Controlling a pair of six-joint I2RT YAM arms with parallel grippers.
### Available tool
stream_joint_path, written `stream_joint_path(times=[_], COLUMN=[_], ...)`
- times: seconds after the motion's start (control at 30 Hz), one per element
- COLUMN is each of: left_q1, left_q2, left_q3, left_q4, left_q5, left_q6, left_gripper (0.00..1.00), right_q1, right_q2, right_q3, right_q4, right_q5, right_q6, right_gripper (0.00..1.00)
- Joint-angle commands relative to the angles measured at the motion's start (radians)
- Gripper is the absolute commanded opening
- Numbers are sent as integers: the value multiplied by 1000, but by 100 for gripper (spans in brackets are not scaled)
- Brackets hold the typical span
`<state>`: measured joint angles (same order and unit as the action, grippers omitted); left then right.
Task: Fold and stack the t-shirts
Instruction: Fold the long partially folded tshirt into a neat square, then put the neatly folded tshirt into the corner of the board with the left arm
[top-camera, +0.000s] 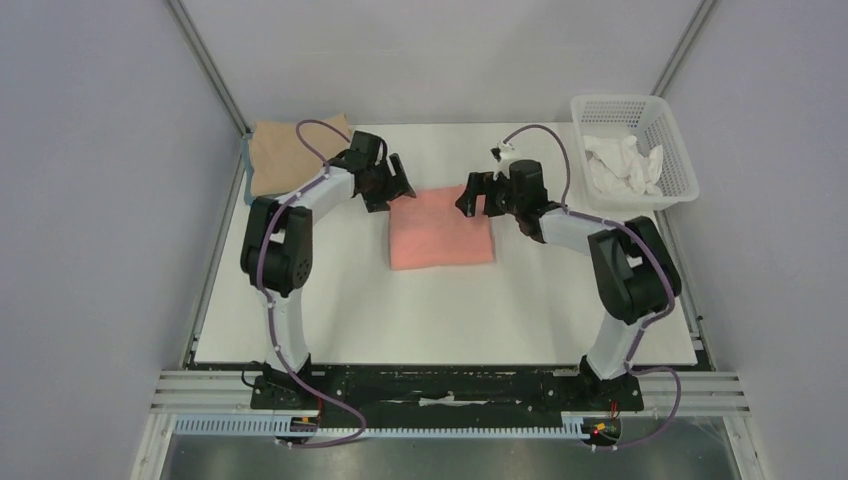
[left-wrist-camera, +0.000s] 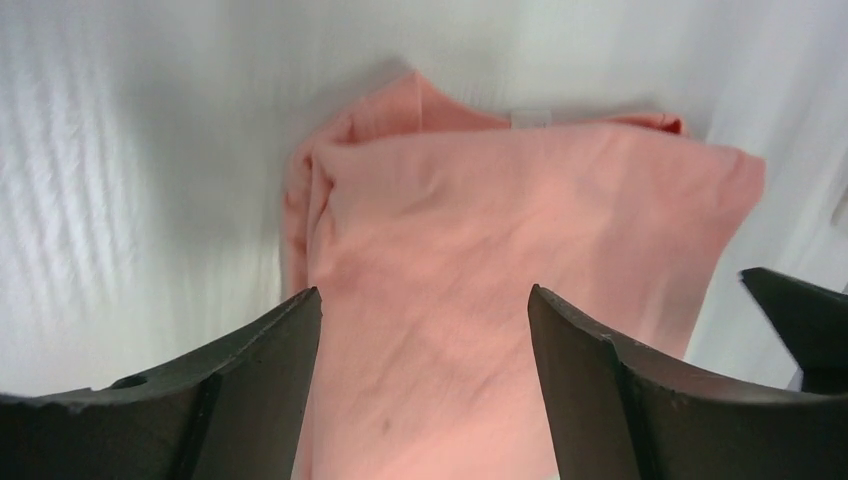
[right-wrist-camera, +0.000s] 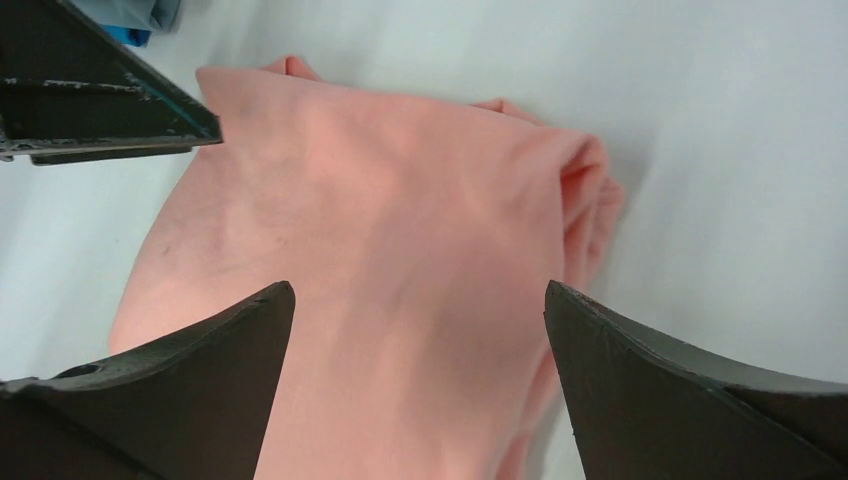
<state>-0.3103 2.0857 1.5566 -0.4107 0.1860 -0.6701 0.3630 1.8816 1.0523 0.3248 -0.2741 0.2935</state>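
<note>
The salmon-pink t-shirt (top-camera: 441, 232) lies folded into a rough rectangle near the middle of the white table (top-camera: 450, 310), flat on its surface, with its far edge between the two arms' tools. The left gripper (top-camera: 388, 186) sits over the shirt's far left corner and the right gripper (top-camera: 478, 197) over its far right corner, the two facing one another across that edge. In the left wrist view the jaws stand wide apart with nothing between them but the pink cloth lying below; the layered, bunched fold edge of the shirt lies just past the left finger (left-wrist-camera: 250, 400). In the right wrist view the jaws are likewise spread wide and hold nothing, the cloth filling the gap beneath them and its rolled fold edge running near the right finger (right-wrist-camera: 690, 400). Whether any fingertip touches the fabric, I cannot tell. A tan t-shirt (top-camera: 292, 150) lies folded at the far left corner of the table, well apart from the pink one, and a white basket (top-camera: 655, 112) with crumpled white cloth (top-camera: 625, 165) inside stands at the far right.
</note>
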Motion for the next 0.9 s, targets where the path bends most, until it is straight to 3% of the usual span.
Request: stream_joint_path(times=[0.0,0.13,0.23,0.37,0.6,0.73,0.87], left_q1=[5,5,5,5,-19,-88,-190], left_q2=[-196,-263,-253,-197,-99,-58,26], left_q3=[-118,-285,-329,-331,-283,-261,-144], left_q4=[-41,35,66,110,64,26,-145], left_q5=[-16,-7,16,76,5,-82,-339], left_q6=[85,73,69,67,81,77,40], left_gripper=[82,82,83,83,83,71,54], right_q1=[-3,6,35,93,160,164,165], right_q2=[-210,-380,-504,-619,-770,-820,-848], right_q3=[-113,-332,-446,-511,-628,-669,-699], right_q4=[-103,-61,-57,-91,-13,0,-4], right_q5=[112,211,302,378,412,451,529], right_q6=[-69,-27,-8,8,85,109,140], right_gripper=[98,98,98,98,98,98,98])
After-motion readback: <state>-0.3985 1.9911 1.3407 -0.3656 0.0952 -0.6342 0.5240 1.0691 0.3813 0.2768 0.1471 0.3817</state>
